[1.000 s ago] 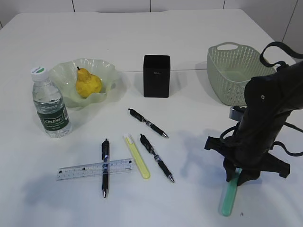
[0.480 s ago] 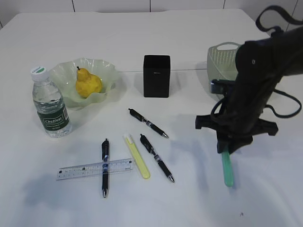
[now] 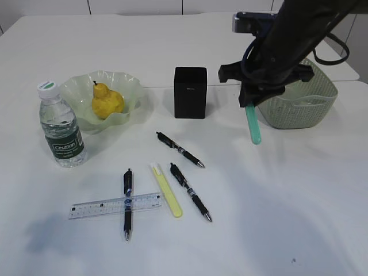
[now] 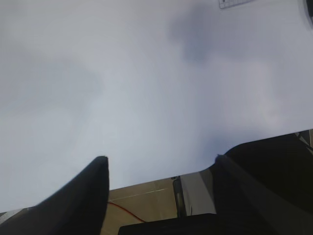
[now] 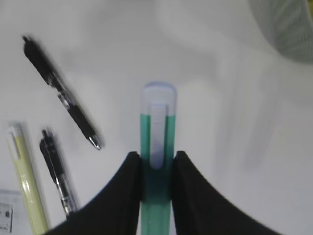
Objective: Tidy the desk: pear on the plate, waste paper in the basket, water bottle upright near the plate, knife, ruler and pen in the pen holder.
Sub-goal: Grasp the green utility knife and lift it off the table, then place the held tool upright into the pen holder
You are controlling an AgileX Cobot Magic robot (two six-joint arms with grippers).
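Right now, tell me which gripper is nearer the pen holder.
Right. The right gripper, clamped on a green utility knife, hangs beside the pen holder, toward the basket. The left gripper is out of the exterior view, near the ruler.

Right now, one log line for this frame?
right pincer: shut on green knife, lifted, right of pen holder | left pincer: open, empty | pear: on plate

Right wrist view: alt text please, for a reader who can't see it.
The right pincer is shut on a green knife with a pale tip, held above the white desk. Two black pens and a yellow knife lie at left.
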